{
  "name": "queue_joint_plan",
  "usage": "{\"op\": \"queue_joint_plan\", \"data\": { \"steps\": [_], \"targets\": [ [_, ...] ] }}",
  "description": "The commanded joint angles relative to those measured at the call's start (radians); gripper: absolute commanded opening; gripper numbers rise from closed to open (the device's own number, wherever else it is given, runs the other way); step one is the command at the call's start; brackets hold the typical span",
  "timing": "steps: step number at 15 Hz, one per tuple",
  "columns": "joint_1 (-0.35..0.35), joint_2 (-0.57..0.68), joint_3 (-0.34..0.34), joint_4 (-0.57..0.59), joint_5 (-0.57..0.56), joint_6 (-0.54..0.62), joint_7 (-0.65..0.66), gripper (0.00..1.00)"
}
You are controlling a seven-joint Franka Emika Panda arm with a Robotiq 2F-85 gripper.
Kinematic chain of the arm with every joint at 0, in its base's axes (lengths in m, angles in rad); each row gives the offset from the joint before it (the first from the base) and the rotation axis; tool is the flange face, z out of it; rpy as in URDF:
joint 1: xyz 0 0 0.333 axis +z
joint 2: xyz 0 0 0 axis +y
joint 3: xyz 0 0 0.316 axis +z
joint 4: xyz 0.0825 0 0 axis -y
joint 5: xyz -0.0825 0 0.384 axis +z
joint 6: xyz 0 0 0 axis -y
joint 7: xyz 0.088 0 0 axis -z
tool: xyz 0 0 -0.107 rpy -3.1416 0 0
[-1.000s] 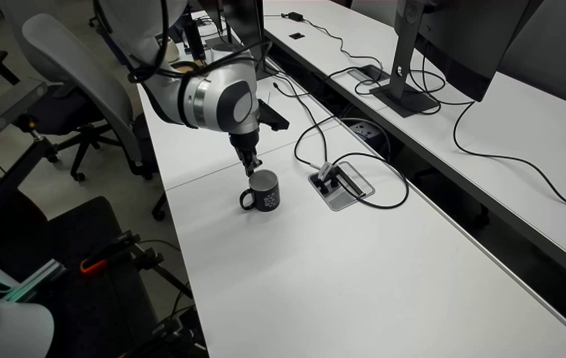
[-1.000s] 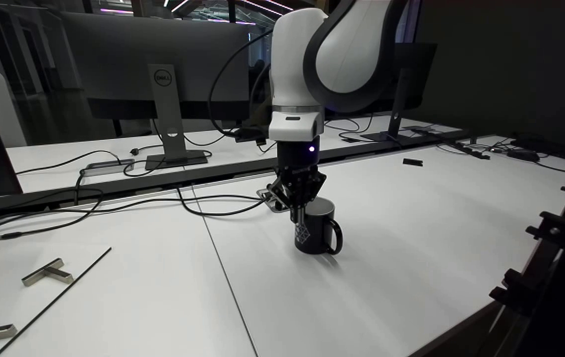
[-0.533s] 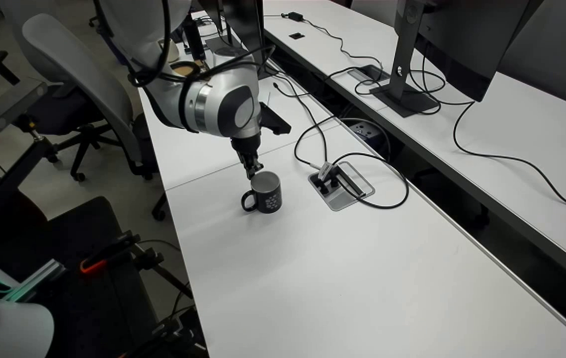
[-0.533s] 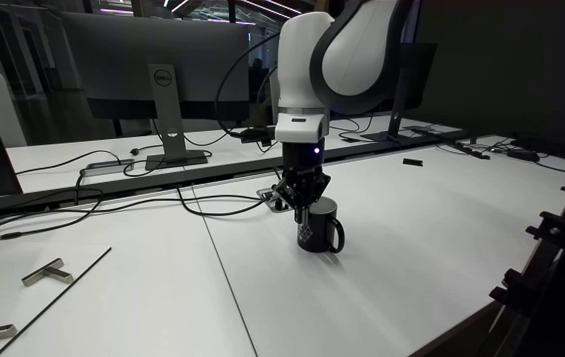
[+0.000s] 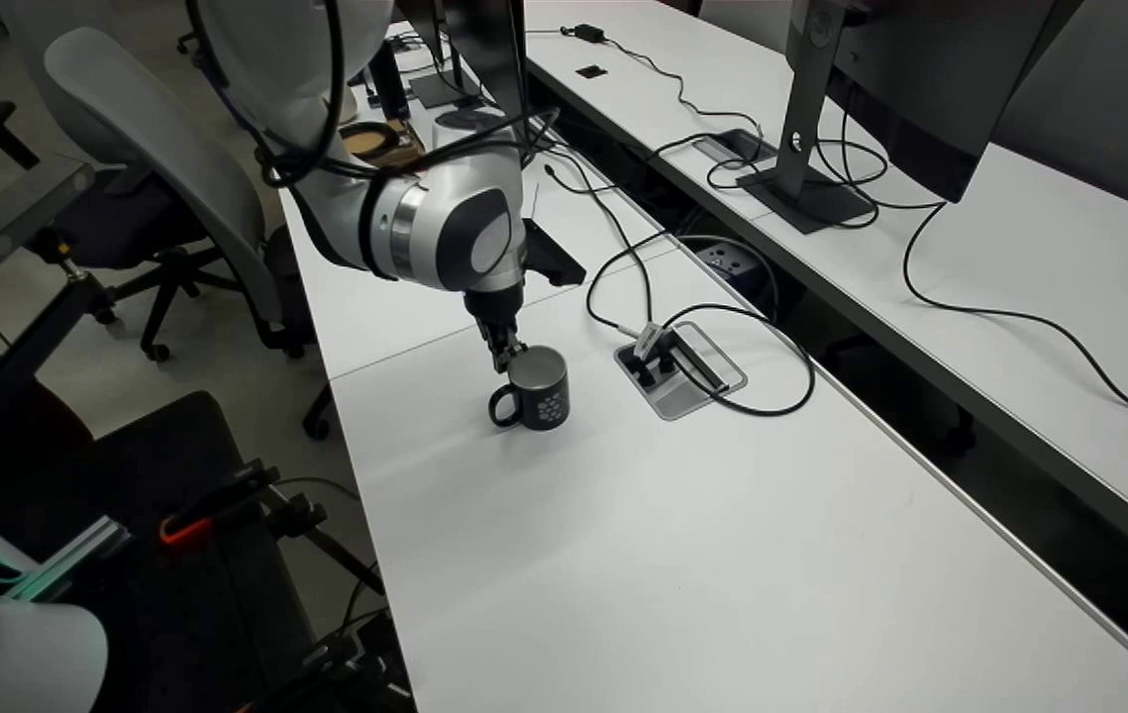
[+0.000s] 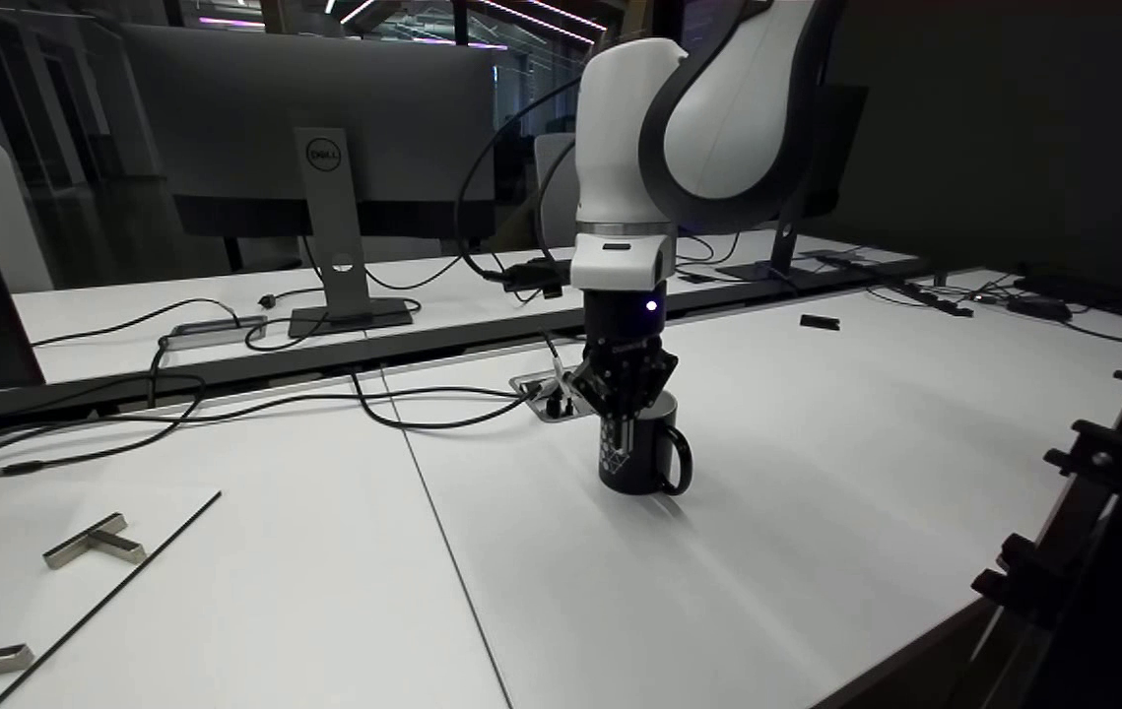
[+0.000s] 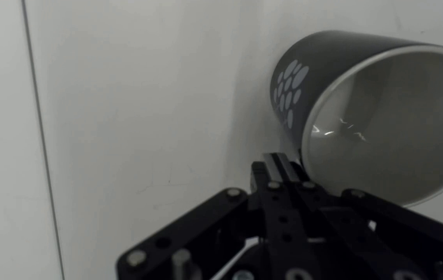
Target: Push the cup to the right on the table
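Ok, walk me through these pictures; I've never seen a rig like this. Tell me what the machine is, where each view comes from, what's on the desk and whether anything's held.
The machine is a jointed robot arm, ending in a two-fingered end effector, the part that grasps. Two pictures are taken from outside the robot; the close-up looks down from its wrist. On the long white desk stands a dark mug, upright, pale inside. Nearby, a socket panel is set into the desk, with cables running to it. Nothing is held: the end effector is closed and sits beside the mug, apparently touching its side, which would suit pushing it.
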Motion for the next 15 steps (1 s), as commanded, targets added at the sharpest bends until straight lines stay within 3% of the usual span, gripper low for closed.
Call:
{"op": "queue_joint_plan", "data": {
  "steps": [1,15],
  "targets": [
    [-0.014,-0.016,-0.011,-0.030,0.014,0.024,-0.030,0.00],
    [-0.023,-0.032,-0.022,-0.029,0.015,0.001,-0.032,0.00]
  ]
}}
